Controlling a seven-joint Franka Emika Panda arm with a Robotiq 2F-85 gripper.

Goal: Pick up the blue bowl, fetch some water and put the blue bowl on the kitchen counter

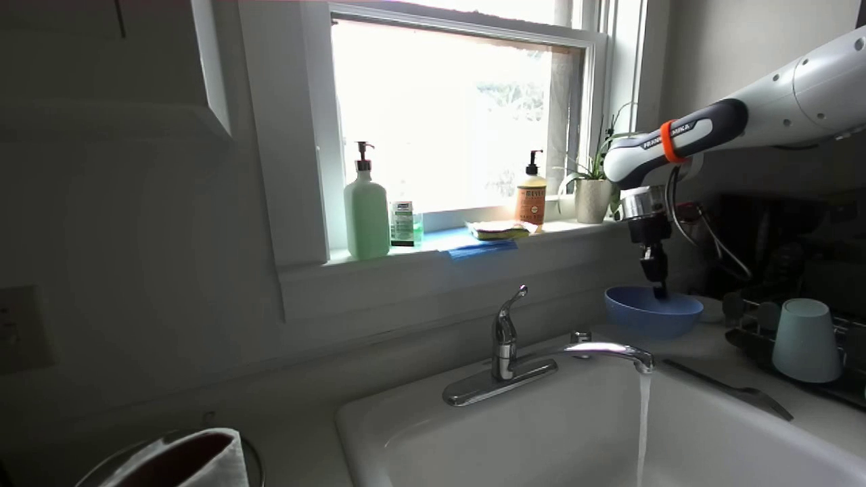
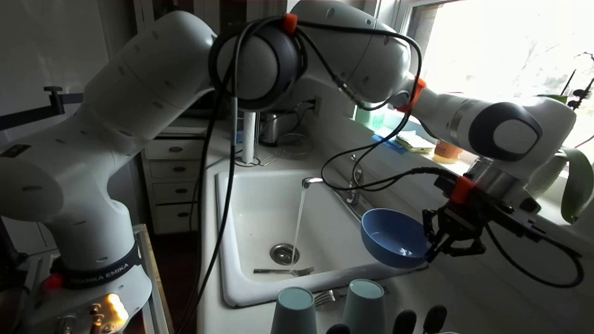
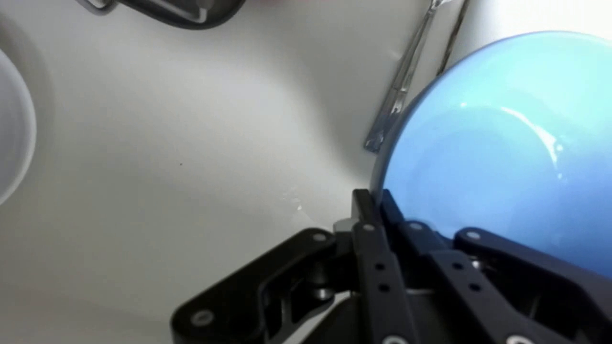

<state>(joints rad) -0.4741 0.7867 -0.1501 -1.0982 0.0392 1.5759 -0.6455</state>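
Observation:
The blue bowl is at the sink's back corner, beside the dish rack. It also shows in an exterior view, mouth up and slightly tilted, and fills the right of the wrist view. My gripper is shut on its rim, one finger inside and one outside; the gripper shows in both exterior views. Glints show inside the bowl; I cannot tell whether it holds liquid or whether its base touches the counter. A thin stream of water runs from the faucet into the sink, also seen in an exterior view.
The chrome faucet rises behind the white sink. Pale blue cups stand upside down by the rack. A fork lies in the sink. A white bowl is near the blue bowl. A plant pot stands on the sill.

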